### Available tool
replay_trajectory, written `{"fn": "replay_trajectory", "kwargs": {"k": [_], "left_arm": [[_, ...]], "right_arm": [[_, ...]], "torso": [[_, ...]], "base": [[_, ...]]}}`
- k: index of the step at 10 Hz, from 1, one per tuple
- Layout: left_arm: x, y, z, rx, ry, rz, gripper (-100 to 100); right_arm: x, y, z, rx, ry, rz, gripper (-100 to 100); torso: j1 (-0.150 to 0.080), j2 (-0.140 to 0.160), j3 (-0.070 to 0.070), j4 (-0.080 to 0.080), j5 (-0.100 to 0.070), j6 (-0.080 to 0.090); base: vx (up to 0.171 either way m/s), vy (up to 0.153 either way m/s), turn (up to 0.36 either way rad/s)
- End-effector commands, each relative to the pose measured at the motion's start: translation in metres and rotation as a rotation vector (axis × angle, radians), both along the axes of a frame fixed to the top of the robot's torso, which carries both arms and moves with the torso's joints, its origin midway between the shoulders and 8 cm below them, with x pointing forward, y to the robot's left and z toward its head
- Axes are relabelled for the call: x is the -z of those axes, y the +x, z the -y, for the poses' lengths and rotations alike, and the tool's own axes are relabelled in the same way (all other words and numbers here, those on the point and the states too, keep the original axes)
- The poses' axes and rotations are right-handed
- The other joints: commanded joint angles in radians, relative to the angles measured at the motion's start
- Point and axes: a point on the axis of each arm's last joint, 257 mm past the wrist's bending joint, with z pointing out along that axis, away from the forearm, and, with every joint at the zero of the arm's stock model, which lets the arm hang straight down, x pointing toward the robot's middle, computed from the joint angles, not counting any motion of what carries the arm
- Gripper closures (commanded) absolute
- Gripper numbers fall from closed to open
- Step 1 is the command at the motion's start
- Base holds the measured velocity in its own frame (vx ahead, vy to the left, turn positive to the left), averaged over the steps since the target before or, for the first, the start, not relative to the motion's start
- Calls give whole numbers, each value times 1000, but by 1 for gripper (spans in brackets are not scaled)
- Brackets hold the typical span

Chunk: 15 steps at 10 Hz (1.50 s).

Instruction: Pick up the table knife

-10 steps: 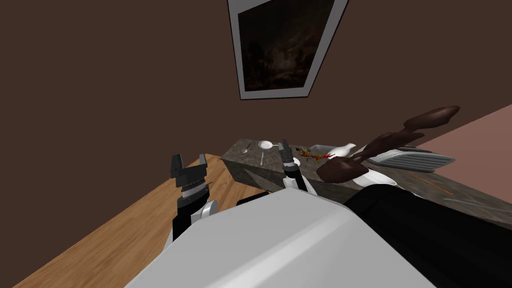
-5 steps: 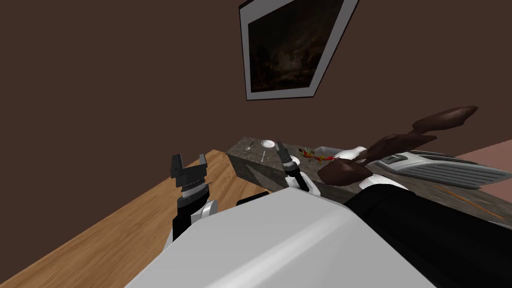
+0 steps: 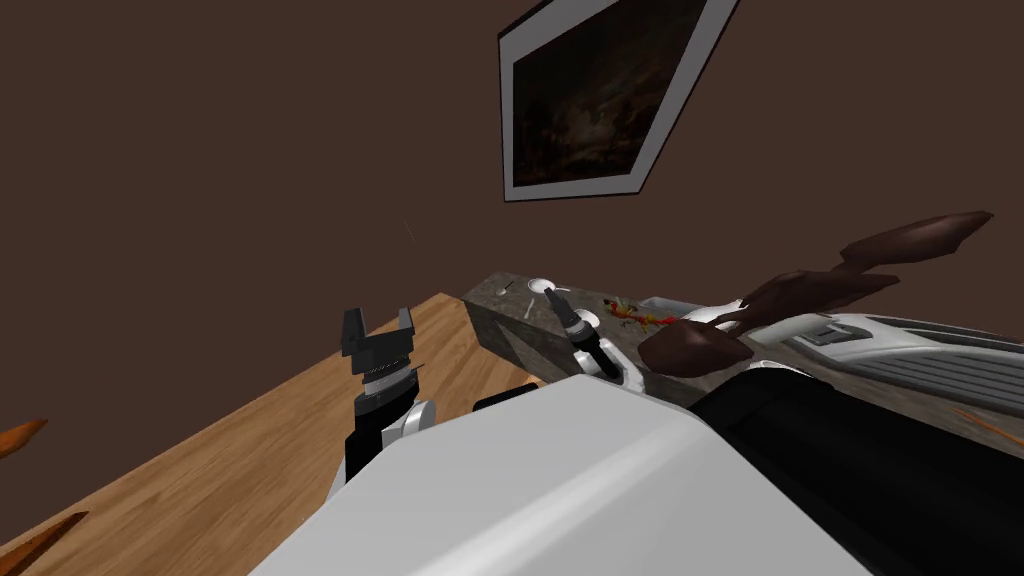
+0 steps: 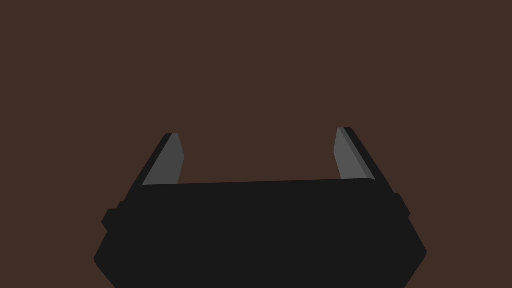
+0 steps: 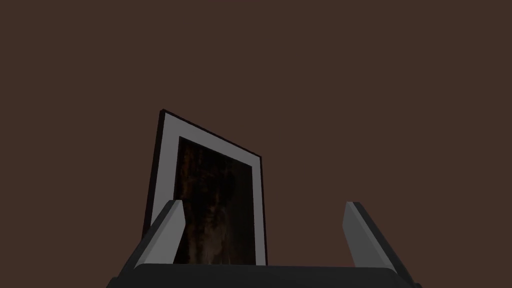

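The table knife [image 3: 526, 309] is a thin pale sliver lying on the dark stone-patterned table [image 3: 497, 322], near its left corner. A small white bowl [image 3: 543, 285] and a spoon [image 3: 503, 290] lie just beyond it. My right gripper [image 3: 556, 298] hangs above the table a little to the right of the knife, pointing up toward the wall, with its fingers [image 5: 167, 231] open and nothing between them. My left gripper [image 3: 378, 325] stands over the wooden floor to the left of the table, with its fingers [image 4: 167, 159] open and empty.
A dark brown branching object [image 3: 800, 292] reaches over the table's right part. Below it lie a grey slatted object [image 3: 900, 352], a white tray [image 3: 665, 303], a red and yellow item [image 3: 632, 313] and a white round thing [image 3: 587, 320]. Wooden floor [image 3: 230, 450] spreads to the left.
The whole head view has shifted: the table and the wall picture slid rightward, so I have turned. The right gripper now shows nearer the knife. The left arm holds its pose.
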Motion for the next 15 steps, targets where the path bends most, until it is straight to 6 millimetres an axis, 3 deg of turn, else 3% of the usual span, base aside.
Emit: {"fn": "replay_trajectory", "kwargs": {"k": [1,4,8,11,14,15], "left_arm": [[0,0,0,0,0,0,0],[0,0,0,0,0,0,0],[0,0,0,0,0,0,0],[0,0,0,0,0,0,0],[0,0,0,0,0,0,0],[0,0,0,0,0,0,0]], "right_arm": [[14,5,-8,-28,-83,-13,-100],[27,6,-13,-58,-175,-28,-100],[68,9,-19,-117,-395,-70,-100],[86,9,-17,-144,-498,-89,-100],[122,8,-8,-180,-661,-124,-100],[123,8,-6,-185,-678,-126,-100]], "torso": [[0,0,0,0,0,0],[-1,-2,-1,0,0,0],[-1,-1,-1,0,0,1],[-2,-4,-2,-1,0,0],[-1,-5,-3,-1,0,1],[-1,-5,-3,-1,0,0]], "base": [[-138,-41,420],[-88,-44,174],[-105,-34,306],[-64,-39,217],[-63,-22,304],[-61,-33,180]]}}
